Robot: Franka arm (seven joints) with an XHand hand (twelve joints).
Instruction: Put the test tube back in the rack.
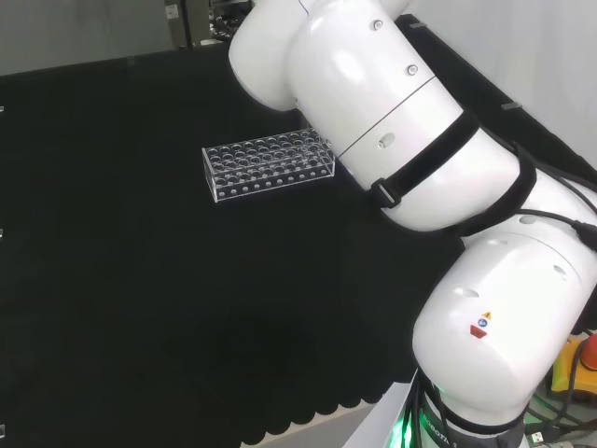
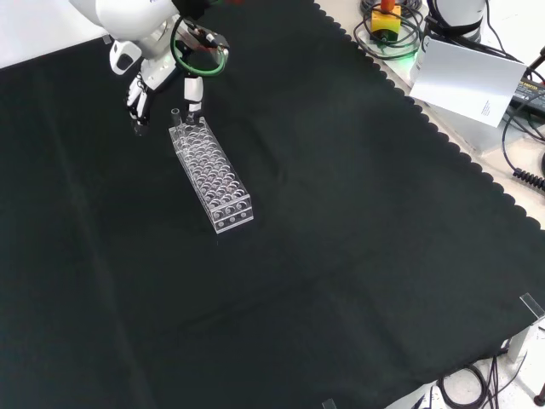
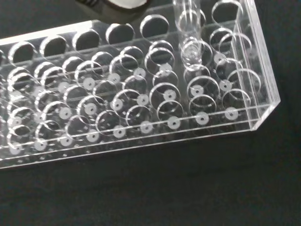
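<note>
The test tube (image 3: pixel 189 33) stands upright, its rounded end entering a hole near the end of the clear rack (image 3: pixel 141 136). The hand (image 2: pixel 140 89) does not grip it: the fingers stand well apart. The tube is likely light, stiff, slippery and fragile — hold it near the upper end.

Head view from behind the arm, front view overhead opposite, wrist view close, all sharing the rack (image 1: pixel 269 169)

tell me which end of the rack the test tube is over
The test tube stands over the rack's far end in the front view, beneath the hand, near a corner; the other holes look empty.
</note>
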